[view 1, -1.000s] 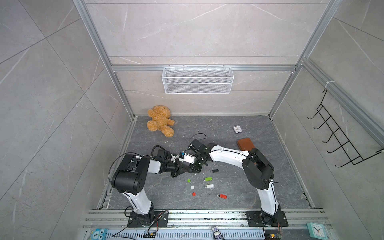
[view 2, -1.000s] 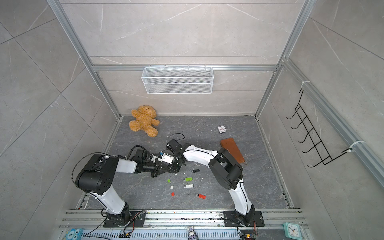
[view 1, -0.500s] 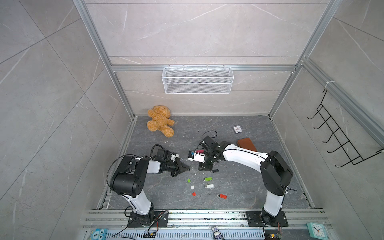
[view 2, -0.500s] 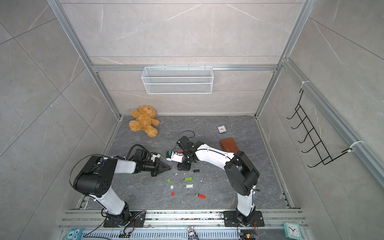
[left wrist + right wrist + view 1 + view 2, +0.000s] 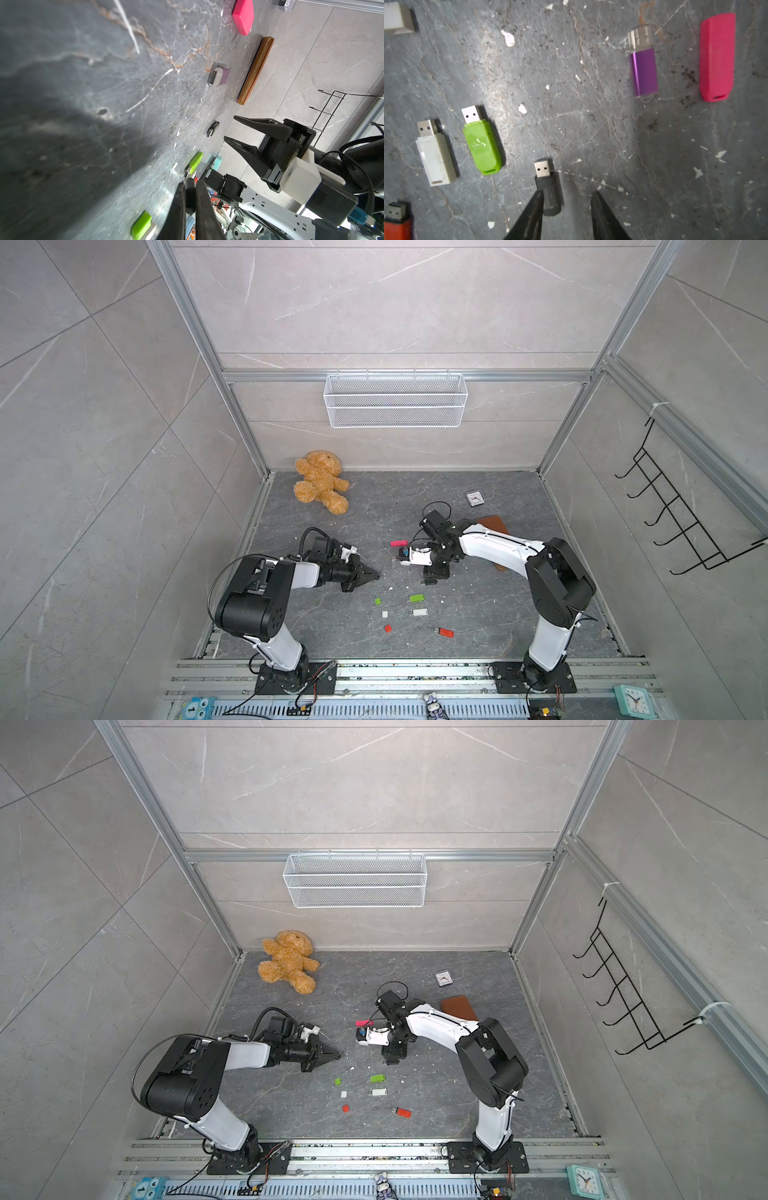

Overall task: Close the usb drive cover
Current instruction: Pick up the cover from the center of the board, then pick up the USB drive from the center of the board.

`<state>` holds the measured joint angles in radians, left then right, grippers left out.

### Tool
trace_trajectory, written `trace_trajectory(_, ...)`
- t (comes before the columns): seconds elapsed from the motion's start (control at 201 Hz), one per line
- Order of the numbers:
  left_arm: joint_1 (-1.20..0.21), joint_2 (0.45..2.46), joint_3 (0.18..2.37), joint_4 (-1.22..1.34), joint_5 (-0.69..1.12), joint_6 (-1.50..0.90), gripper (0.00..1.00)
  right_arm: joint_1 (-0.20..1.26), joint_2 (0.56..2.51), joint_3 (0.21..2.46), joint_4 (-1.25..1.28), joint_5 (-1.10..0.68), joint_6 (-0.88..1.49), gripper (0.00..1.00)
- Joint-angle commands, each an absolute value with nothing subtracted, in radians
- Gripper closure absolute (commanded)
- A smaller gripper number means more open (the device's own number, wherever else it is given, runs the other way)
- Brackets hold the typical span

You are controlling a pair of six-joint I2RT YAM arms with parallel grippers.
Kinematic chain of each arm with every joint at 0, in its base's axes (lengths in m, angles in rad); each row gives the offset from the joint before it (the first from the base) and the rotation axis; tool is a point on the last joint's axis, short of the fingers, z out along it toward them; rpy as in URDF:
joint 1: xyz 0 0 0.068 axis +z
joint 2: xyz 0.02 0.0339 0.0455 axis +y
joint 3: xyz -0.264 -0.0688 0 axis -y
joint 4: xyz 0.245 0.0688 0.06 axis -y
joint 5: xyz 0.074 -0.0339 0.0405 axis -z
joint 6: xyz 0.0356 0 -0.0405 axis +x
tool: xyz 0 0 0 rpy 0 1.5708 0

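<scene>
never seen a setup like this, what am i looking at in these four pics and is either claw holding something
Two robot arms stand at the edge of a grey table. Two pictures look down from one overhead camera pair; the other two come from a camera on each arm's wrist. USB drives lie on the table: a purple drive with its clear cap on, a closed pink drive, and a black drive, green drive, white drive and red drive with bare plugs. A loose green cap lies nearby; a teddy bear lies at the back. The left gripper is shut, the right gripper open with its tips by the black drive. Only the left one holds something, a small black cap.
</scene>
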<state>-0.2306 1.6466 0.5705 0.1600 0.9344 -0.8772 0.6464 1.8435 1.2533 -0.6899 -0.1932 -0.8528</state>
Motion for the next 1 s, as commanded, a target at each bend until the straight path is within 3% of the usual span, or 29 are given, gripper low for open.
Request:
trace_trajectory(0.0,-0.233,1.614,0.586,0.127,0.927,-0.842,0.99,0.647,1.834,1.235,-0.718,-0.191,-0.894,0.59)
trace_trajectory(0.598,-0.233,1.61,0.586,0.115,0.924,-0.835,0.99,0.648,1.881,1.162,-0.658,-0.138,-0.89,0.61)
trace_trajectory(0.997,-0.233,1.6,0.582,0.114,0.919,-0.833,0.99,0.647,1.88,1.13,-0.634,-0.156,-0.866,0.75)
